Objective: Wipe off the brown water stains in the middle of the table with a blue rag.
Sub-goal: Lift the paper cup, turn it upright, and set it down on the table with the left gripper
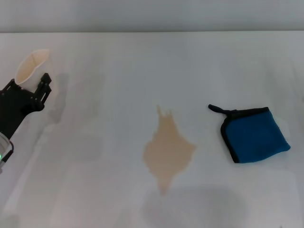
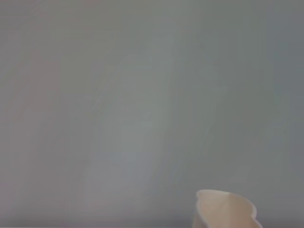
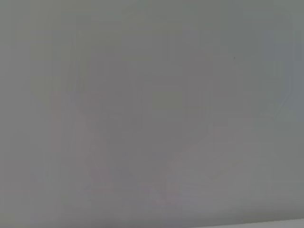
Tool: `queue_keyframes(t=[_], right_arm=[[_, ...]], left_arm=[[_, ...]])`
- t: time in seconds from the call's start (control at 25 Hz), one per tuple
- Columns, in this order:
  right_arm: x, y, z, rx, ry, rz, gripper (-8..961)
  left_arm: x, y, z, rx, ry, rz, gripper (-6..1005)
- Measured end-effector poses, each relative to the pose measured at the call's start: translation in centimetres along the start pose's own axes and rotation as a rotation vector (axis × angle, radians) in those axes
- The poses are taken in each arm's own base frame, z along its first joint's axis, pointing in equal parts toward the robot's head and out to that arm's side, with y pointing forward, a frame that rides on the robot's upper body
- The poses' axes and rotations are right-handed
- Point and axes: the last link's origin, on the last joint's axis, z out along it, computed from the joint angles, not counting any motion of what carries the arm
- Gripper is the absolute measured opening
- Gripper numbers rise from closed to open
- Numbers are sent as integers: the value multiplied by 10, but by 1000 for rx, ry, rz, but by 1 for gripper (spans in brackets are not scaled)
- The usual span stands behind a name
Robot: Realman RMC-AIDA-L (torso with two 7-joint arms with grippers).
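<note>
The left gripper [image 1: 34, 78] sits over the table [image 1: 95, 61] at about 9 o'clock in the head view, near the left edge, and its black fingers are closed around a cream-coloured paper cup [image 1: 29, 66]. The cup is squeezed out of round and tilted, its open mouth pointing toward 10 to 11 o'clock. The left wrist view shows only part of that cup's rim [image 2: 227, 209] against the plain white surface.

The brown water stains [image 1: 167, 151] lie as one pale tan patch near the centre of the table, slightly toward 6 o'clock, with pointed ends at 12 and 6 o'clock. The blue rag [image 1: 255, 134] lies flat at about 3 o'clock from the stain, apart from it, its black loop pointing toward 10 o'clock. Nothing touches the rag.

The right gripper appears in no view; the right wrist view shows only bare white surface [image 3: 152, 114].
</note>
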Motion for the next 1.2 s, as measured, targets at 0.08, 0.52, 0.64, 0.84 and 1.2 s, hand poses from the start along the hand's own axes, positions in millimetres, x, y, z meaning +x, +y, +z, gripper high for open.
queue_keyframes(t=[0.08,0.52,0.64,0.84,1.2], right_arm=[[0,0,0,0,-1,-1,853],[-1,-2,1,3,-4,-8,853],[-1,-2,1,3,-4,-9,853],[0,-3,1,4,2,-9,853],[1,-3,1,5,12,-9,853]], left_arm=[[-2,1,-2,14,3,-9,511],[-9,-4,0,94,-28,-49,792],[-11,-3,3,102,-48,-53,819],[-14,-3,8,120,-78,-47,846],[-19,10,16,99,-115,38,844]])
